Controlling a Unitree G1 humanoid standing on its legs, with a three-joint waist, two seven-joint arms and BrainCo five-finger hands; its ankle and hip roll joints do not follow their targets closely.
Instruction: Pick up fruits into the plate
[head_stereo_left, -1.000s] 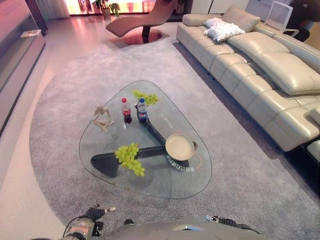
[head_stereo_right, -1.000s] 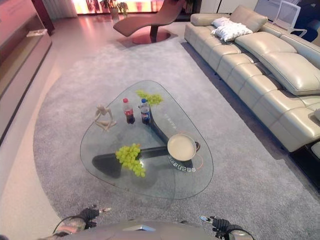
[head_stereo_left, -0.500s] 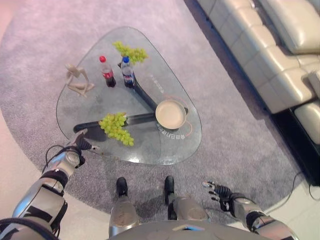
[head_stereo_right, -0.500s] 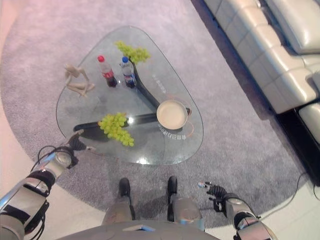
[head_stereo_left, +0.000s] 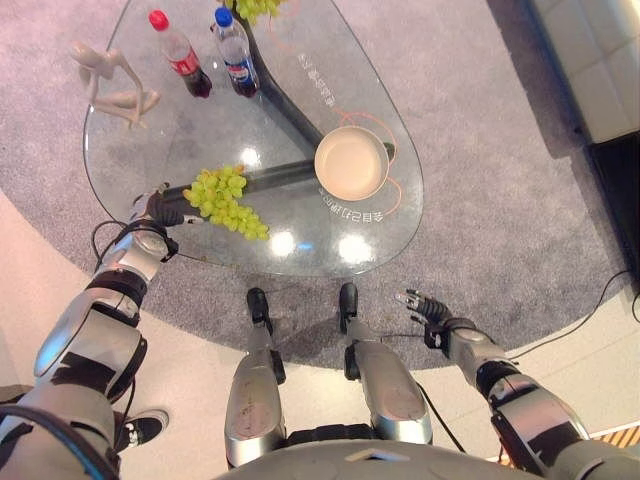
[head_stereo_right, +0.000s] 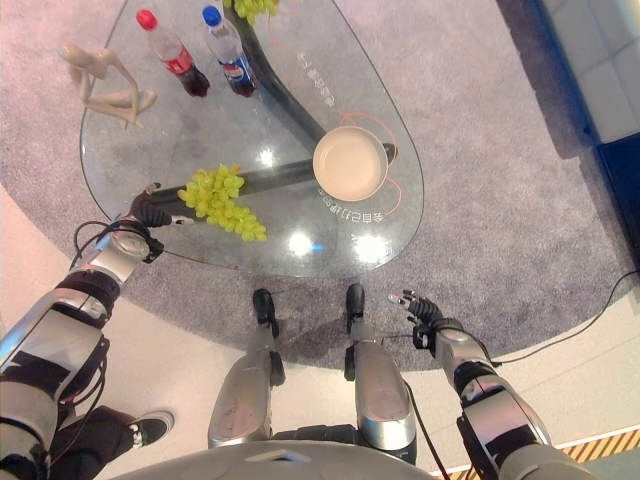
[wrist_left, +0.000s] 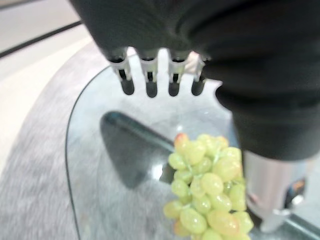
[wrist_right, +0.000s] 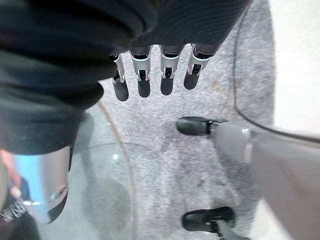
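Left hand (head_stereo_left: 155, 211), fingers straight and spread, holding nothing, reaches over the near-left edge of the glass table (head_stereo_left: 330, 250) just beside a bunch of green grapes (head_stereo_left: 222, 200); contact with the fruit appears unlikely but cannot be confirmed. Right hand (head_stereo_left: 428, 311), fingers likewise extended and empty, hangs low over the grey carpet (head_stereo_left: 480, 200) off the table's near edge. The plate (head_stereo_left: 351, 163) sits empty, away from the grapes, toward the table's right.

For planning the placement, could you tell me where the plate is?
The plate sits on the glass table's right half, to the right of the near grape bunch.
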